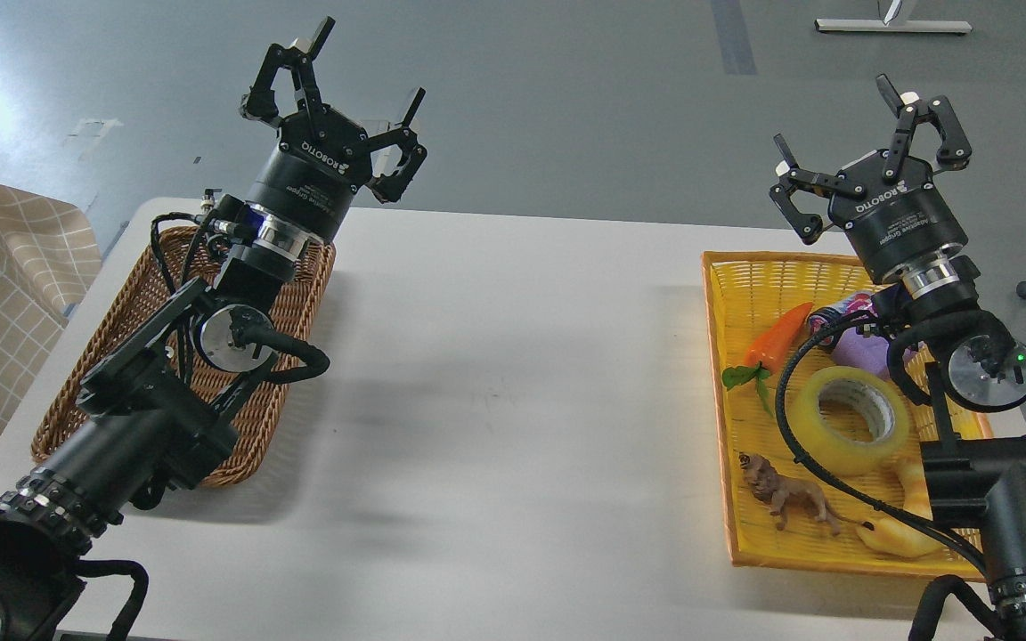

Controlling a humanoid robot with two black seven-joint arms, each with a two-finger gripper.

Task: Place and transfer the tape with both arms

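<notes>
translucent yellowish tape (pixel 850 420) lies in woven yellow tray (pixel 749 276); left gripper (pixel 335 80) and right gripper (pixel 869 129) splayed, empty.

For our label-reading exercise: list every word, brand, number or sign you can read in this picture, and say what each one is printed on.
"ROBOTIQ": white letters on the black left hand, on its body.
"ROBOTIQ": white letters on the black right hand, on its body.
Smaller white print on each hand's round black wrist collar: too small to read.
Wide translucent yellowish tape roll: no print readable.
Nothing else is readable.
</notes>
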